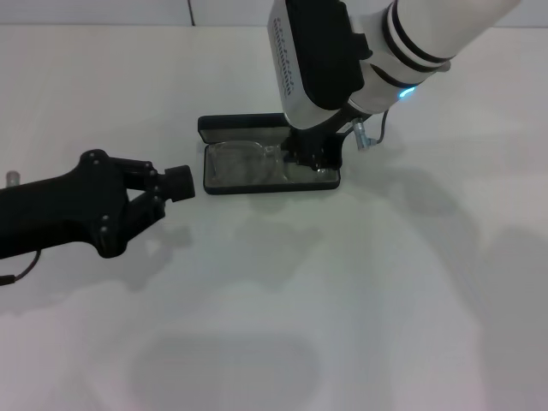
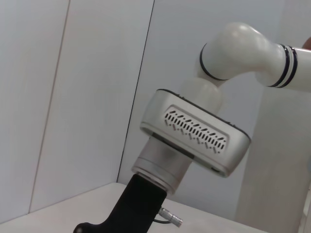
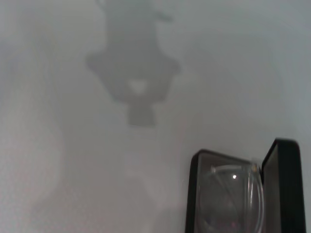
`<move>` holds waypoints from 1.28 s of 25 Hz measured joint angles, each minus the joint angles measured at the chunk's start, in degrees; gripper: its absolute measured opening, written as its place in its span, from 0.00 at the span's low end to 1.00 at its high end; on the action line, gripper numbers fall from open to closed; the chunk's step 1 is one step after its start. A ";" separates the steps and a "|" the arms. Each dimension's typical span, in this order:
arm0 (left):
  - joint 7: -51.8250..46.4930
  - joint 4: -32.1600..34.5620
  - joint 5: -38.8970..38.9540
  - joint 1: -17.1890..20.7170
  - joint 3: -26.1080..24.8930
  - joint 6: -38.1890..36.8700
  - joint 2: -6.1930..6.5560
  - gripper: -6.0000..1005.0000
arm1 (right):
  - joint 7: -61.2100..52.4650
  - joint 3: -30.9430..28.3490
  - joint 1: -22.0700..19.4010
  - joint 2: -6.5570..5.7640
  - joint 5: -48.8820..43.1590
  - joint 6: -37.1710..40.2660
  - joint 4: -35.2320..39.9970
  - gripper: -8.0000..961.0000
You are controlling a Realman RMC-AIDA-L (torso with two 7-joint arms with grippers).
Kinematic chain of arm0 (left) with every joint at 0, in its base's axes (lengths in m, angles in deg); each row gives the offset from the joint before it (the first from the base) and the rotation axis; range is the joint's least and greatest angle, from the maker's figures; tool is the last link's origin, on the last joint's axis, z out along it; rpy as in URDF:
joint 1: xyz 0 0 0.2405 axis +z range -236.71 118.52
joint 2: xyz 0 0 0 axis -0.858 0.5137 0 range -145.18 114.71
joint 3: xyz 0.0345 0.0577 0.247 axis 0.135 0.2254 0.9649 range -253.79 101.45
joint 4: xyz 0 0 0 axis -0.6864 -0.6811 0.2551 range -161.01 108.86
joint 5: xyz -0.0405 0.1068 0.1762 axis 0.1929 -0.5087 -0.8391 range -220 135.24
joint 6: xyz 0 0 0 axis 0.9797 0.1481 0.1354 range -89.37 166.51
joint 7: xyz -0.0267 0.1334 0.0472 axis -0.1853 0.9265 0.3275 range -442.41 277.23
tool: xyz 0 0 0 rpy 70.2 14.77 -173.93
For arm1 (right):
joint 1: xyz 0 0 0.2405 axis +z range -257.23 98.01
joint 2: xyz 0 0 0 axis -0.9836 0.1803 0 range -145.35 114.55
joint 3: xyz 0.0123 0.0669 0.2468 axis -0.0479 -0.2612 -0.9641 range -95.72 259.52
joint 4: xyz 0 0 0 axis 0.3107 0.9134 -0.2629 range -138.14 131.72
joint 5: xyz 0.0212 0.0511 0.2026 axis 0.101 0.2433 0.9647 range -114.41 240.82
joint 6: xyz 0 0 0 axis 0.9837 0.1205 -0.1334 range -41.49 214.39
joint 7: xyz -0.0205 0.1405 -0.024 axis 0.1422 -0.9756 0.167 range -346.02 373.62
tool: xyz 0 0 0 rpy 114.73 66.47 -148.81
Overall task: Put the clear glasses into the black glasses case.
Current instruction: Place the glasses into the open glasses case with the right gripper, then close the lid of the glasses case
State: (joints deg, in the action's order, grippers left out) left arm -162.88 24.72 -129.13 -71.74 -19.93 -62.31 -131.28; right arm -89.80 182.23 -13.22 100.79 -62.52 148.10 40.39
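The black glasses case (image 1: 214, 185) lies open at the middle of the white table, its lid (image 1: 240, 125) standing up at the far side. The clear glasses (image 1: 244, 163) lie inside the case on its lining. In the right wrist view the black glasses case (image 3: 193, 194) holds the clear glasses (image 3: 228, 199), with the lid (image 3: 287, 184) raised beside them. My right gripper (image 1: 310, 156) hangs low over the right end of the case, right at the glasses. My left gripper (image 1: 178, 182) is shut and empty, just left of the case.
The white table (image 1: 360, 291) spreads wide in front of the case and to its right. A white wall (image 1: 103, 10) bounds the far edge. The left wrist view shows only my right arm's white wrist (image 2: 194, 131) against that wall.
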 joint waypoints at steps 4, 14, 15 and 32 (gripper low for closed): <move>0.18 0.02 0.00 0.38 -2.57 -0.16 0.04 0.13 | 0.06 -0.88 -4.50 -0.07 0.33 1.06 6.80 0.11; 0.39 -0.33 1.77 -0.01 -16.02 -0.13 -2.00 0.14 | 3.38 -14.80 -29.25 -0.45 15.04 5.67 26.53 0.11; 0.39 -0.56 2.30 -0.91 -17.21 0.04 -2.36 0.14 | 4.77 -16.61 -31.65 -0.48 18.79 6.16 26.54 0.11; 0.25 -21.89 -6.20 -27.78 -10.47 30.83 -3.56 0.15 | 23.82 -36.41 -47.07 -0.88 46.54 22.19 3.24 0.11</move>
State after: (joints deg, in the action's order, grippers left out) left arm -162.63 2.82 -135.33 -99.52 -30.39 -31.47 -134.84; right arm -65.98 145.83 -60.28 99.91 -15.98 170.29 43.63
